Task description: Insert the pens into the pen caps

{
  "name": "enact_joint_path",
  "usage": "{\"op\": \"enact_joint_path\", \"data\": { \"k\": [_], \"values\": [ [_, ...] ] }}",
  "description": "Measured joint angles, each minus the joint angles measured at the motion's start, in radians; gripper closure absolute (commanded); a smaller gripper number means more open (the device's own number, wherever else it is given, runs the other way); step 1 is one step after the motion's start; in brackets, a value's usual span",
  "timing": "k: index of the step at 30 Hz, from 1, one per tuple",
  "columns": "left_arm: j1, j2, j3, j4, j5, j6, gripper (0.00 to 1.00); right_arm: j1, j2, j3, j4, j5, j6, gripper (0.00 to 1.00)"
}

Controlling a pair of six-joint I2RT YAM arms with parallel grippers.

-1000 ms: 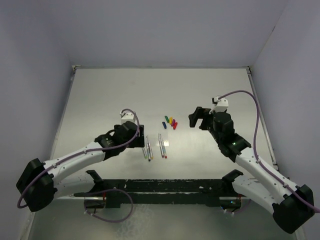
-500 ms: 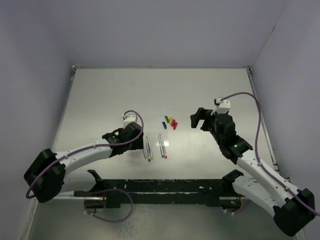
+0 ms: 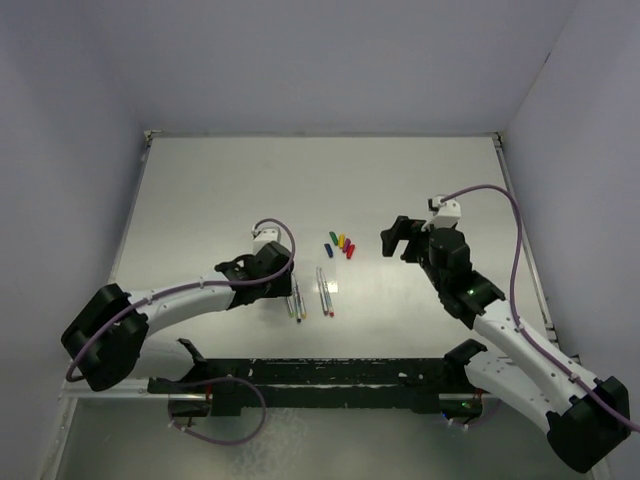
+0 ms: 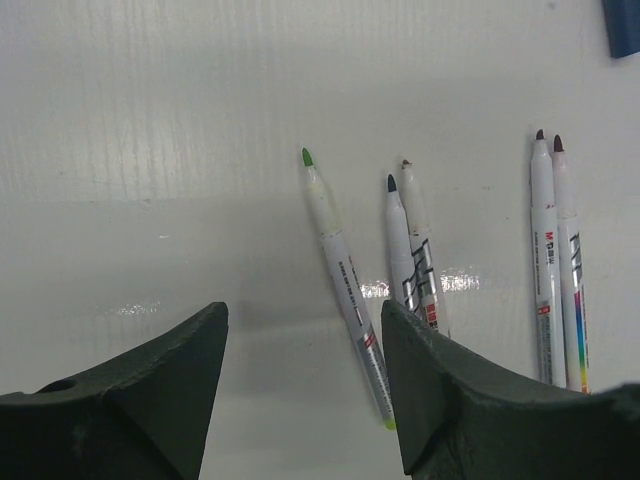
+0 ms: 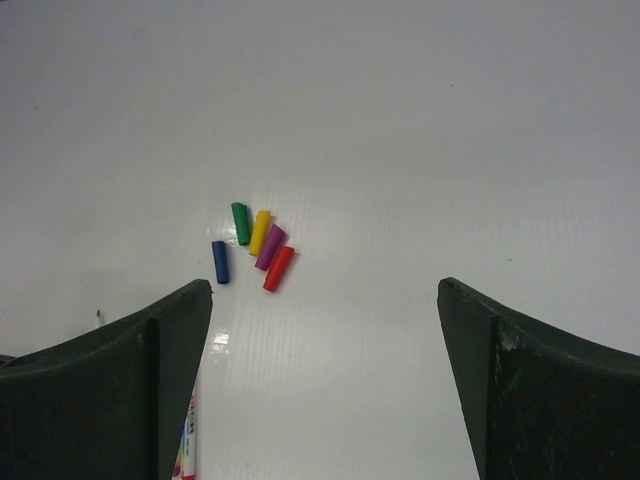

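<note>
Left hand [image 4: 302, 335]: shifted closer to pens [image 4: 412, 255] since earlier frame; fingers spread, empty. Pens: five, uncapped, on surface [image 5: 420, 120], near-left of caps [image 5: 258, 242]. Right hand [image 5: 322, 290]: spread, empty, right of caps.

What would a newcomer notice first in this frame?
Five bright caps, green, yellow, purple, red and blue, sit in a tight cluster ahead of the open right gripper. Five uncapped pens lie roughly side by side just beyond the open left gripper.
</note>
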Motion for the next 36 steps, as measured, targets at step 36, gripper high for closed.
{"op": "enact_joint_path", "data": {
  "k": [36],
  "values": [
    [-0.018, 0.069, 0.064, -0.167, 0.026, 0.041, 0.63, 0.000, -0.027, -0.009, 0.001, -0.023, 0.019, 0.05]
  ]
}}
